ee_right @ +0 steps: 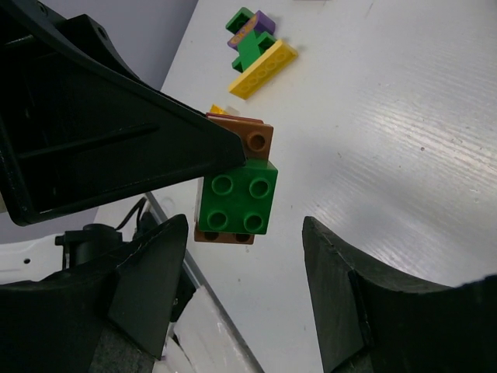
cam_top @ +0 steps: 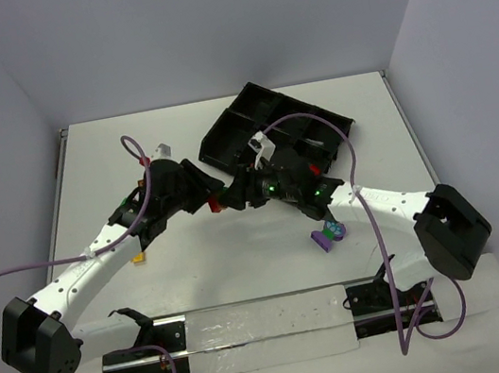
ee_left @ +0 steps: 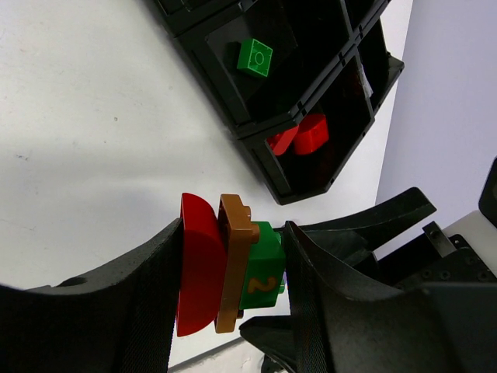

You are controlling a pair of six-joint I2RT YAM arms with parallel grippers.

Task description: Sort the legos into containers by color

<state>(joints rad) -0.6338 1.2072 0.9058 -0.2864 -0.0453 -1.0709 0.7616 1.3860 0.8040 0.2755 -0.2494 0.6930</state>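
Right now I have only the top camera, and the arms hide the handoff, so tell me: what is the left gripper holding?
Observer: The left gripper is shut on a stack: red piece, brown plate, green brick.
Operator: Has the right gripper closed on it?
Observer: No, its jaws stand open either side of the green brick, a gap showing.
Operator: Anything sorted yet?
Observer: A second green brick and red bricks lie in adjoining tray compartments.
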